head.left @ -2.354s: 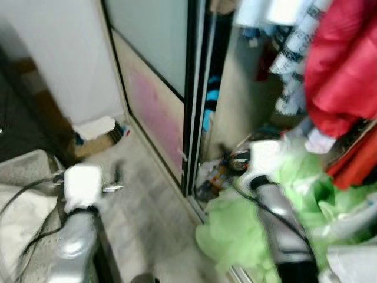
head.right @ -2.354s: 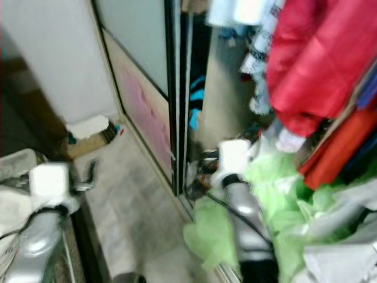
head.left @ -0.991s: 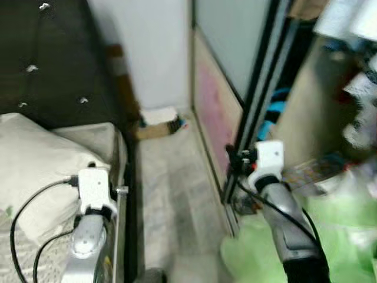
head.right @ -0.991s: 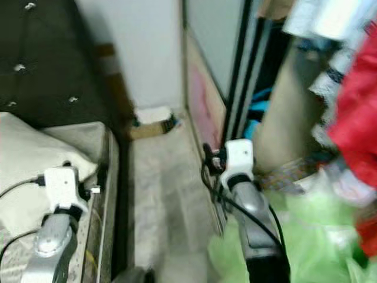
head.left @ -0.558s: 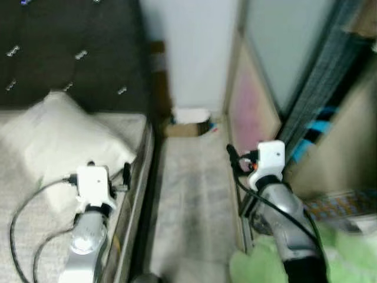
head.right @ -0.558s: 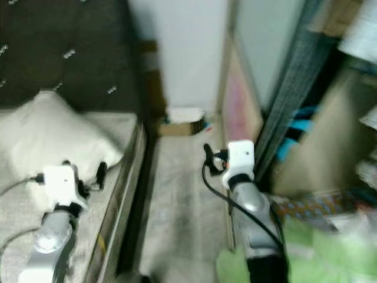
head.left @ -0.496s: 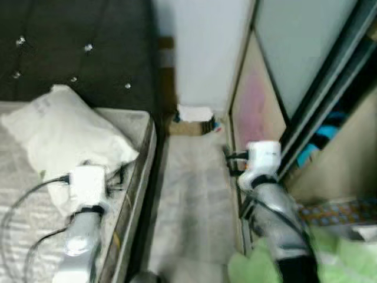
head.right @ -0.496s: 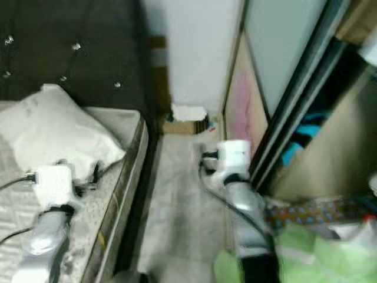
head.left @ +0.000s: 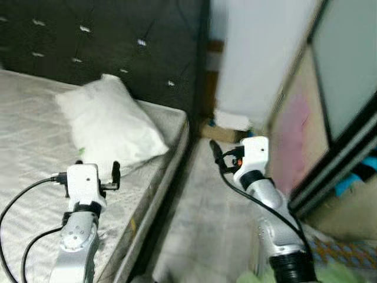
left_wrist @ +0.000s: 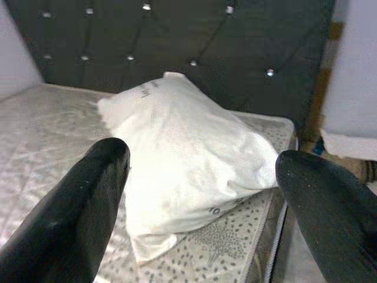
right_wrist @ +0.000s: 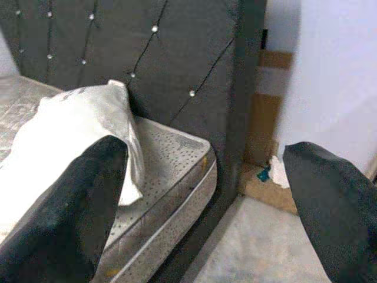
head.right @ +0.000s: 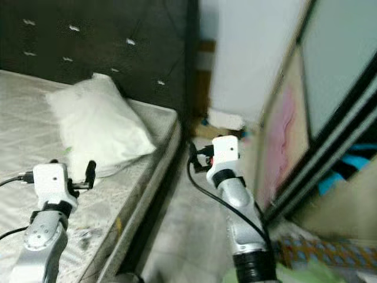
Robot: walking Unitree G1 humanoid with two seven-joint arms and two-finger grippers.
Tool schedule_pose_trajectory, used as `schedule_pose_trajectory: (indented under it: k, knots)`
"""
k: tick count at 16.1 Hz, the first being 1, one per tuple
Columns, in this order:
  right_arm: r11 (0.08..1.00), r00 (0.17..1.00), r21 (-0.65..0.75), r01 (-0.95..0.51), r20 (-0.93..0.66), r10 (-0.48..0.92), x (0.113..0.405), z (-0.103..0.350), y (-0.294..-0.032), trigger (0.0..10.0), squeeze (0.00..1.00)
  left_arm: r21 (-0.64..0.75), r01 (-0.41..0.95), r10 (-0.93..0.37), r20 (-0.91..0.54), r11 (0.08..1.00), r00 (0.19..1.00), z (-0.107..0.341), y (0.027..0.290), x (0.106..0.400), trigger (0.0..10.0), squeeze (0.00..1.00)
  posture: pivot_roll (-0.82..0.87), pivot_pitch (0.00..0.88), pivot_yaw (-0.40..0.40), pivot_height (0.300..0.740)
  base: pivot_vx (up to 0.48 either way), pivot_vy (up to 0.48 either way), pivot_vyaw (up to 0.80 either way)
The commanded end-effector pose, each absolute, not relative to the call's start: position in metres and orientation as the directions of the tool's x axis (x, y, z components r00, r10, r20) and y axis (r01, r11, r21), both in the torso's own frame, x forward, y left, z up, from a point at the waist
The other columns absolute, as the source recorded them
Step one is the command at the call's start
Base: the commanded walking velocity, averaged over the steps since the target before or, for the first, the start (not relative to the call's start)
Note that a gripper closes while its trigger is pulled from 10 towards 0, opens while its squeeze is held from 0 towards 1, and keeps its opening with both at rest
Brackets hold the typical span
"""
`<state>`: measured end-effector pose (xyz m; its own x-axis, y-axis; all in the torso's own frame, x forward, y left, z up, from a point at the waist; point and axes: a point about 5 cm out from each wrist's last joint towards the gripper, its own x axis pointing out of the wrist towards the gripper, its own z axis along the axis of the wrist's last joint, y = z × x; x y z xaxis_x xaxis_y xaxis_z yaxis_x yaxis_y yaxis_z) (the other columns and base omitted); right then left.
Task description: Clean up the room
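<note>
Both grippers empty, fingers spread wide.
Left gripper (left_wrist: 200, 194) over grey quilted mattress (head.left: 35, 135), facing rumpled white pillow (head.left: 112, 124); right gripper (right_wrist: 206, 200) above floor strip, right of bed.

Left claw (head.left: 112, 174) held over the mattress (head.left: 35, 153), fingers (left_wrist: 88, 200) spread, empty. Pillow (head.left: 109, 127) just ahead of that claw, lying on the mattress near its right edge. Headboard (head.left: 100, 41) upright behind the pillow. Right claw (head.left: 215, 154) held over the floor strip (head.left: 212, 218) between mattress and wardrobe door (head.left: 330, 118), fingers (right_wrist: 82, 200) spread, empty. Box (head.left: 227, 127) on the floor well ahead of the right claw, against the wall (head.left: 259, 53). Wardrobe door to the right of the right claw.
</note>
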<state>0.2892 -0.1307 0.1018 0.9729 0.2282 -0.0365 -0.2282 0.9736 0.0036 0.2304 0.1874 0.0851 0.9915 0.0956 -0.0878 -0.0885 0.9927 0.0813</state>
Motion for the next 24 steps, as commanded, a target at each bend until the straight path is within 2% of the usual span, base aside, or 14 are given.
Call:
schedule_pose_trajectory:
  k: [1, 21, 24]
  knots:
    - [0.975, 0.975, 0.005, -0.222, -0.033, 0.222, 0.2905, 0.1028, -0.1337, 10.0, 0.00, 0.083, -0.074, 0.081, -0.077, 0.994, 0.994, 0.0875, 0.1853, 0.2314, 10.0, 0.00, -0.04, 0.000, -0.012, 0.740, 0.000, 0.000, 0.80]
    - [0.972, 0.972, 0.013, -0.234, -0.025, 0.234, 0.2912, 0.1026, -0.1324, 10.0, 0.00, 0.075, -0.091, 0.097, -0.082, 0.993, 0.992, 0.0854, 0.1859, 0.2305, 10.0, 0.00, -0.04, 0.000, -0.013, 0.740, 0.000, 0.000, 0.80]
    - [0.974, 0.973, 0.016, -0.227, -0.032, 0.228, 0.2919, 0.1015, -0.1328, 10.0, 0.00, 0.126, -0.094, 0.099, -0.037, 0.988, 0.994, 0.0930, 0.1855, 0.2320, 10.0, 0.00, -0.04, 0.000, -0.013, 0.740, 0.000, 0.000, 0.80]
